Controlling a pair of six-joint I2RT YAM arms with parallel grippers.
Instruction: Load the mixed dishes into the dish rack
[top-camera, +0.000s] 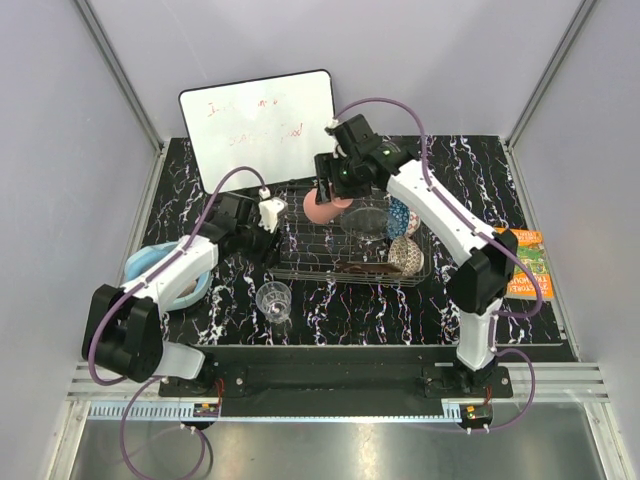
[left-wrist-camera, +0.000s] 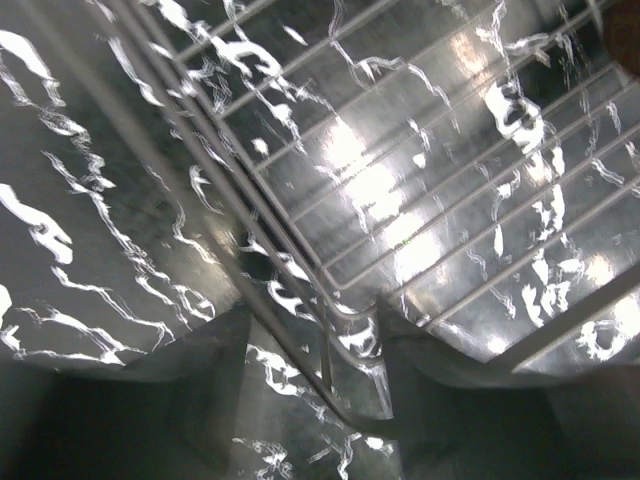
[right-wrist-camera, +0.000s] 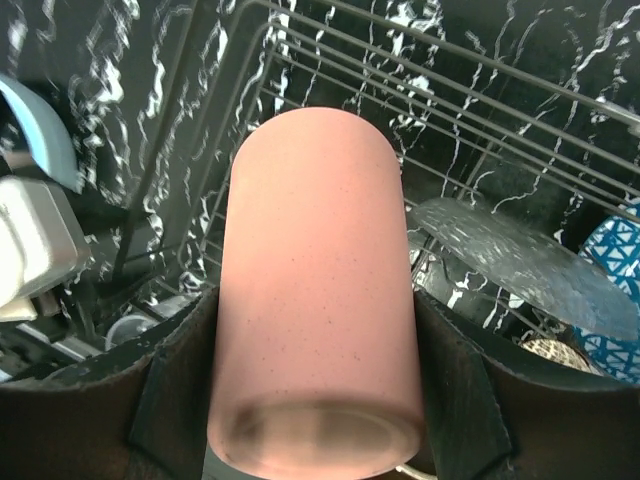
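My right gripper (top-camera: 328, 200) is shut on the pink cup (top-camera: 322, 208), holding it over the left back part of the dish rack (top-camera: 300, 262). In the right wrist view the cup (right-wrist-camera: 315, 230) fills the gap between both fingers (right-wrist-camera: 170, 390). My left gripper (top-camera: 268, 214) sits at the rack's left edge, its jaws open astride the rim wire (left-wrist-camera: 345, 315). Inside the rack are a clear glass bowl (top-camera: 368, 218), a blue patterned bowl (top-camera: 400, 214), a cream-gold bowl (top-camera: 405, 255) and a red floral plate (top-camera: 360, 267). The clear stemmed glass (top-camera: 274, 298) stands upright on the table in front of the rack.
A plain light-blue bowl (top-camera: 150, 265) lies left of the rack under the left arm. A whiteboard (top-camera: 258, 125) leans at the back. An orange booklet (top-camera: 527, 262) lies at the right table edge. Grey walls enclose the black marbled table (top-camera: 470, 180).
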